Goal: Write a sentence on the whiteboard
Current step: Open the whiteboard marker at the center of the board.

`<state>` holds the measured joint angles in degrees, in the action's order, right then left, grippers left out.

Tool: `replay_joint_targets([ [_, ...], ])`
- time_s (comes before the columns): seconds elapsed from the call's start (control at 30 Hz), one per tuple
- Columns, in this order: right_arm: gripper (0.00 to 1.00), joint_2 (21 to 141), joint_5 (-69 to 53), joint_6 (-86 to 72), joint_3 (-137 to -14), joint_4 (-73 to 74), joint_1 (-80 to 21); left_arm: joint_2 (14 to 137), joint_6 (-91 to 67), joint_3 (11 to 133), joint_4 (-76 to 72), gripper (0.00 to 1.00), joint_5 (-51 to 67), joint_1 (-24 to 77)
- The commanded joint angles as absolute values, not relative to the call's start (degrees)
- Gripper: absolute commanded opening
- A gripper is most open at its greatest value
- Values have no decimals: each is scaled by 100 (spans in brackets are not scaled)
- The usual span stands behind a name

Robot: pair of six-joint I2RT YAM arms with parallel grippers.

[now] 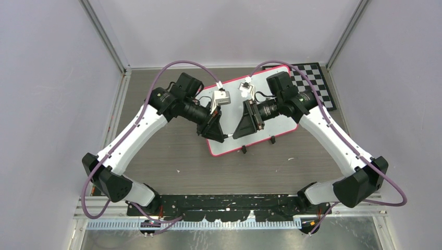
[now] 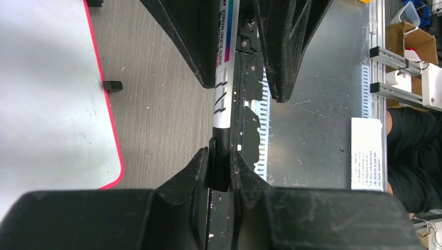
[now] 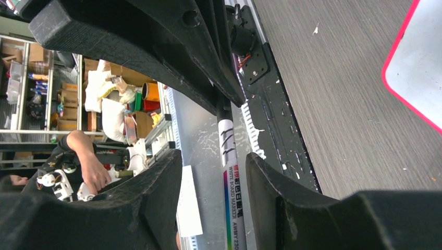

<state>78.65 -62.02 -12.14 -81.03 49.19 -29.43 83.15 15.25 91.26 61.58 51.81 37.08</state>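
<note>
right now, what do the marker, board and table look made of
Marker: likely plastic; smooth white barrel with crisp printed lettering and a black end.
Board: smooth white writing face with a thin pink-red rim that looks like plastic; the core is not visible.
Table: matte grey wood-grain surface, probably laminate rather than bare wood, judging by the even grain.

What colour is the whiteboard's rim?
Pink-red, clearest on the whiteboard in the left wrist view.
</note>
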Motion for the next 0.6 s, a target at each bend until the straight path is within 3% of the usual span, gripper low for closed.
replay_joint_targets([
  [0.0,51,7728,-6197,-1109,-8272,4934,-3057,8306,1505,9317,6031,0,5203,3723],
  [0.37,29,7550,-6139,-1559,-8069,4364,-3079,8320,1287,9240,5825,0,5181,3722],
  [0.57,1,7558,-5915,-1454,-8091,4449,-3072,8239,1340,9107,5852,0,5094,3709],
])
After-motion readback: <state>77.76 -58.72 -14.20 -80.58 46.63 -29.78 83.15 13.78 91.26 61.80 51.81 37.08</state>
